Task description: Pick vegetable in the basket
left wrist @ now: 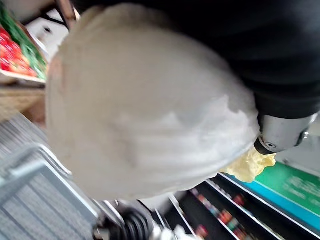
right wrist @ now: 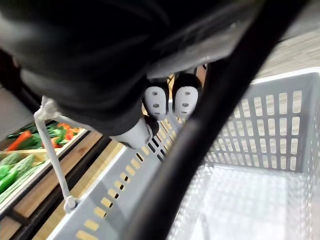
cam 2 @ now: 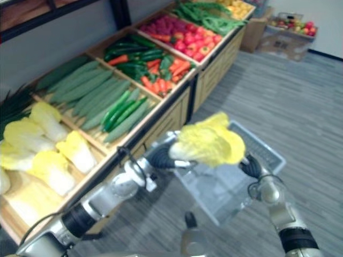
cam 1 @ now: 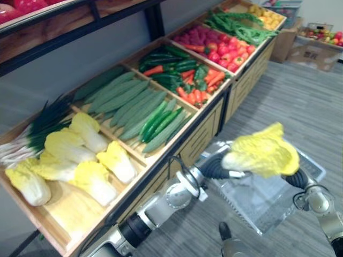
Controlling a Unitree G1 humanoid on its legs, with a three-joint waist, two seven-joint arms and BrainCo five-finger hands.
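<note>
A yellow-leafed napa cabbage [cam 1: 262,152] hangs in the air just over the pale grey plastic basket [cam 1: 270,209]. My left hand [cam 1: 214,167] is shut on its white stalk end, which shows large in the left wrist view as the cabbage [left wrist: 145,110] against that hand [left wrist: 280,135]. My right hand [cam 2: 252,166] holds the basket up off the floor. In the right wrist view its fingers [right wrist: 170,100] curl round the pale grey handle [right wrist: 200,145] above the slotted basket [right wrist: 280,130], which has nothing inside.
A long wooden produce stand [cam 1: 177,155] runs along my left, with more napa cabbages [cam 1: 80,160], green onions [cam 1: 32,134], cucumbers [cam 1: 128,104], peppers and carrots [cam 1: 185,75], red produce [cam 1: 214,45] and green beans [cam 1: 236,24]. Cardboard boxes of fruit [cam 1: 316,45] stand on the grey floor [cam 1: 300,101].
</note>
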